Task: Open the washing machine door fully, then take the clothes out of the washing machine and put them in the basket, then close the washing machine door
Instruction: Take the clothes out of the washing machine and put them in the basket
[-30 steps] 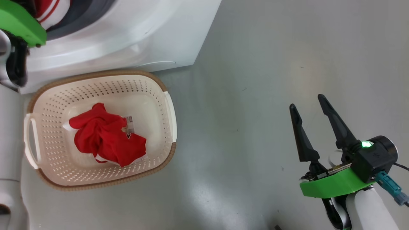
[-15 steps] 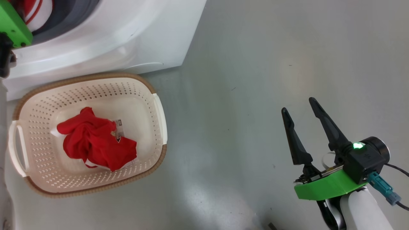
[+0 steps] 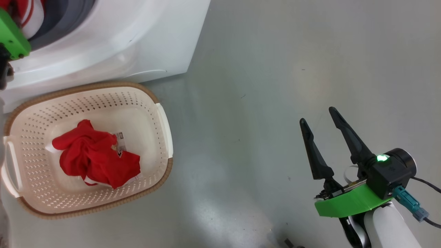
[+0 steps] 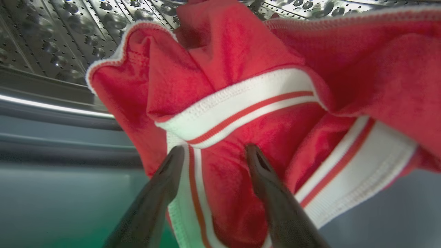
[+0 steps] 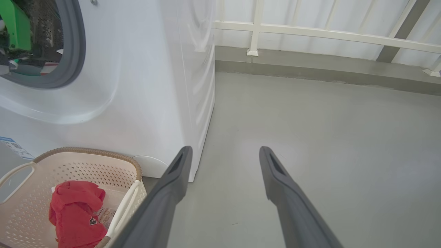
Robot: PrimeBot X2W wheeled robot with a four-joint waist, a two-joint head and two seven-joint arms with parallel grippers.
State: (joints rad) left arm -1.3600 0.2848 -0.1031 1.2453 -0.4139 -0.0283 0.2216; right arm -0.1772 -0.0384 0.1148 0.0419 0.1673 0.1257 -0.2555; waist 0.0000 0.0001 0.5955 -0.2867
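I'm holding my left pincer (image 4: 213, 150) inside the washing machine (image 3: 137, 41), spread wide astride a fold of the clothes (image 4: 241, 51); my right pincer (image 3: 317, 115) is hovering wide open, empty, over the floor (image 3: 258, 69).

Label (image 3: 120, 137) in basket (image 3: 103, 100), sticker (image 5: 12, 146) on washing machine (image 5: 155, 103): print unreadable.
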